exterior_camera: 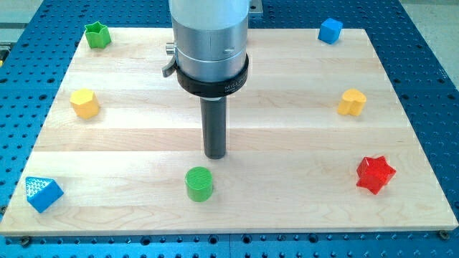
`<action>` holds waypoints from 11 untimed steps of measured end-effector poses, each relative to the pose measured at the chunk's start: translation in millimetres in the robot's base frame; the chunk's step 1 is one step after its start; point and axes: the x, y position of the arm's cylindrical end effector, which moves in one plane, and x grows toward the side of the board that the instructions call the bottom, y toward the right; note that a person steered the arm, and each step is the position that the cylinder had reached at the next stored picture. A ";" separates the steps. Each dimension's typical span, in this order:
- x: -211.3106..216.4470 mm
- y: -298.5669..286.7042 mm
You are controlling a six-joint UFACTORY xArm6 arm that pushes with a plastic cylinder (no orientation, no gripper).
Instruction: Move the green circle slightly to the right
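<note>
Nearest the camera, along the view's bottom edge of the pale wooden board (287,136), sit three blocks: a blue triangular block (43,193) at the bottom left corner, the green circle (199,183) a little left of centre, and a red star (376,174) toward the bottom right. The green circle is a short ribbed cylinder standing upright, well apart from every other block. My tip (215,155) rests on the board just above the circle and slightly to its right (a narrow strip of bare wood shows between them, so they are near but not touching). The tool is a plain dark rod with nothing to spread or pinch; it holds no block and hangs straight down from the large silver arm housing (209,36) that fills the top centre of the view. Higher up, a yellow block (84,103) lies at the left edge and another yellow block (352,102) at the right. A green star (97,34) sits at the top left corner, and a blue cube (330,30) at the top right. A blue perforated table (430,72) surrounds the board.
</note>
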 end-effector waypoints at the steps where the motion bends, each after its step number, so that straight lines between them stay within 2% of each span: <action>1: 0.0 0.0; 3: -20.6 -9.2; 4: -22.7 9.6; 5: 9.7 -6.5; 7: 21.6 -56.8; 8: 92.5 -125.3; 9: 95.5 -109.6; 10: 61.6 -100.8; 11: 64.7 -72.7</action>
